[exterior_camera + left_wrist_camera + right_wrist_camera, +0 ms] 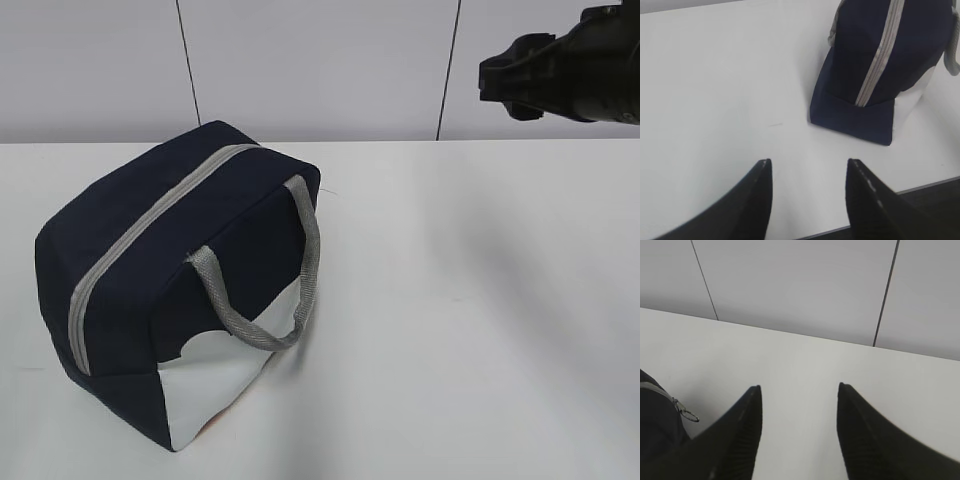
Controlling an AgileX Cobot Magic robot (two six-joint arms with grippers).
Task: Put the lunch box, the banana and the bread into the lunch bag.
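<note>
The navy lunch bag (pixel 190 270) stands on the white table at the left, its grey zipper closed along the top and its grey handle hanging over the side. The left wrist view shows the lunch bag (pixel 880 65) at the upper right, apart from my left gripper (pixel 809 165), which is open and empty above bare table. My right gripper (pixel 799 388) is open and empty too, with a corner of the lunch bag (pixel 655 415) and its metal ring pull (pixel 688 415) at its lower left. The right arm (pixel 565 65) hangs at the upper right. Lunch box, banana and bread are out of view.
A grey panelled wall (pixel 320 60) rises behind the table. The table's near edge (pixel 920 187) shows in the left wrist view, just right of the left gripper.
</note>
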